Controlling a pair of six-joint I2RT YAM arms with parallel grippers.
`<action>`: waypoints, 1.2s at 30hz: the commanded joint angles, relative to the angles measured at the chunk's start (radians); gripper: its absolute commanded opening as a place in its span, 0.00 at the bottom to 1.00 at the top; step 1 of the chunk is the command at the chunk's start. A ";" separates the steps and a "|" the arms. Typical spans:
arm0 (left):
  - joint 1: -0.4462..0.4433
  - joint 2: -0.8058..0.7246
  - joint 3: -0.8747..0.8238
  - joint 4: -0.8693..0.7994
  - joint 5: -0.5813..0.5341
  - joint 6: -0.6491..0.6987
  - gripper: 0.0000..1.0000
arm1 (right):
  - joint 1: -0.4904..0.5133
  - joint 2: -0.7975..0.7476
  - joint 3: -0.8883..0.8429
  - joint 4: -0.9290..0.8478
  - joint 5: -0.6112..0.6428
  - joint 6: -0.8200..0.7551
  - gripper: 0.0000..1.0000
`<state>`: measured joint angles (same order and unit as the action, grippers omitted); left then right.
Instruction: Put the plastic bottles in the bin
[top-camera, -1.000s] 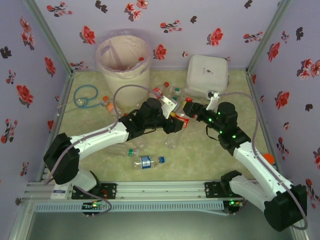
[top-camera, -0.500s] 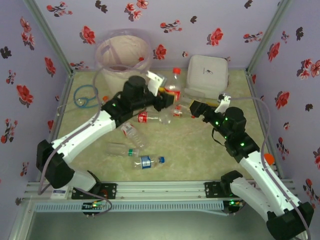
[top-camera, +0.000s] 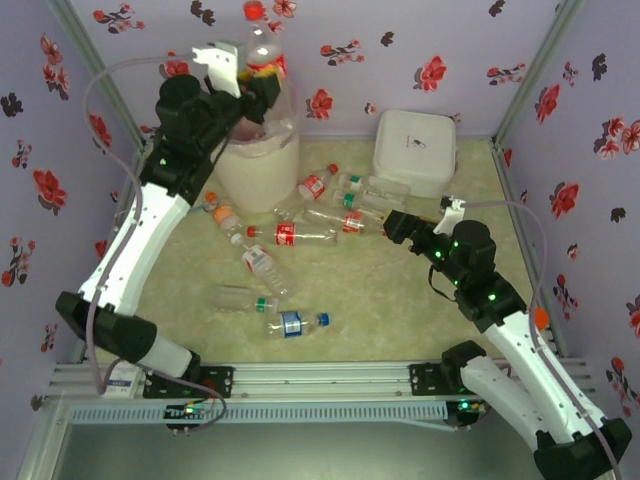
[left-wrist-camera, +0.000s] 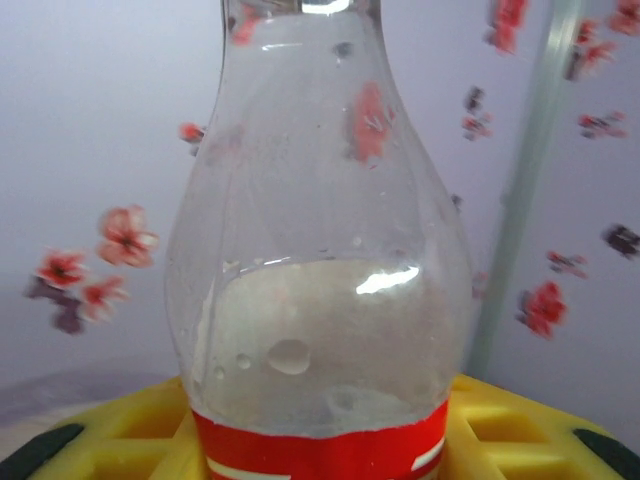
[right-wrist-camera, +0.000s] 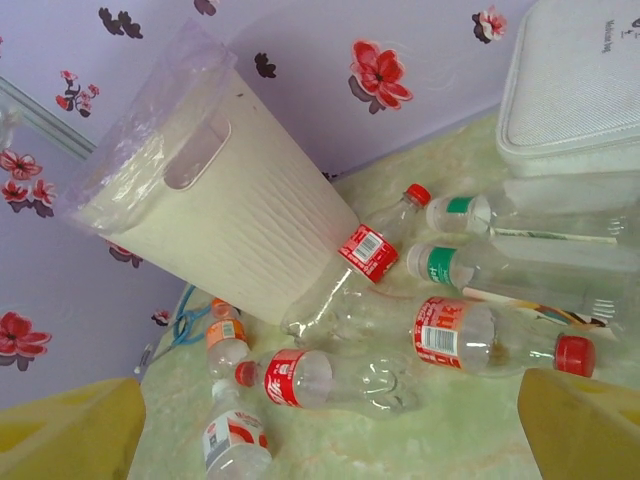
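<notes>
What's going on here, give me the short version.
The left gripper is shut on a red-labelled bottle, holding it upright above the bin, not yet released. The right gripper hangs open over the table near the white box, holding nothing. Several other bottles lie scattered between the bin and the box.

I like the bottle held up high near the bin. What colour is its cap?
The bottle has a red cap, clearest in the top external view.
</notes>
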<state>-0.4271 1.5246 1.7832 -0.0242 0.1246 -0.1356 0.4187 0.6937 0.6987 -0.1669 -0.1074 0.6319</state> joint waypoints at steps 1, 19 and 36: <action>0.071 0.083 0.090 0.061 -0.066 -0.028 0.00 | -0.002 -0.025 0.010 -0.049 0.001 0.006 0.96; 0.164 0.392 0.231 -0.249 -0.087 0.049 0.00 | -0.003 -0.085 0.067 -0.262 0.048 -0.098 0.98; 0.168 0.343 0.101 -0.241 -0.047 0.024 0.78 | -0.003 -0.080 0.054 -0.299 0.063 -0.136 0.99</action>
<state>-0.2634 1.9137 1.8572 -0.2703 0.0555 -0.1184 0.4187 0.6170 0.7330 -0.4755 -0.0628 0.5262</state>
